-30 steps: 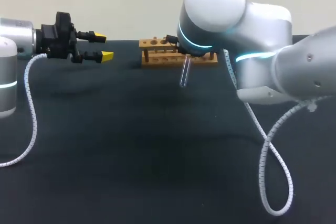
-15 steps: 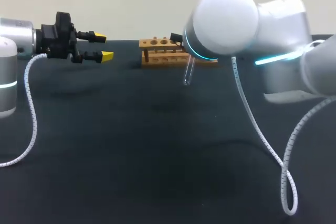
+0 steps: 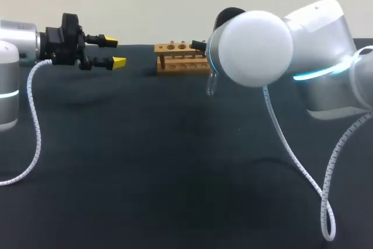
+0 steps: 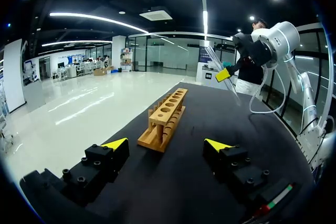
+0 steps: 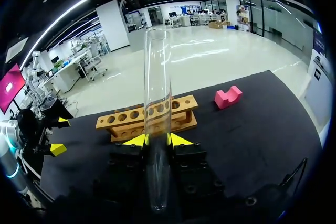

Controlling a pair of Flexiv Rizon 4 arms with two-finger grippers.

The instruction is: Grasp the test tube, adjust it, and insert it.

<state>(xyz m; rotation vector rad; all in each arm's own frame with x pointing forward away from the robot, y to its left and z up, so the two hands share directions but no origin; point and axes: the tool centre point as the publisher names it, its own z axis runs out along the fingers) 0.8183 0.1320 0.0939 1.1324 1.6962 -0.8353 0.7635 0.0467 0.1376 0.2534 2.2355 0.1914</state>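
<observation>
Holding the tube: right jaws are closed on the test tube (image 5: 156,129) from both sides; the glass reaches out past the yellow tips.
Test tube location: in the air above the dark surface (image 3: 175,173), just in front of the wooden rack (image 3: 178,61), under the right arm (image 3: 256,48).
Left jaws: spread wide with nothing between them, well apart from the rack, facing along its length.
Pink block (image 5: 228,97): on the surface near one end of the rack.

The dark table (image 3: 145,173) carries a wooden rack (image 3: 175,68) standing near its far edge. A pink block (image 5: 228,97) lies near one end of the rack, not touching it.
</observation>
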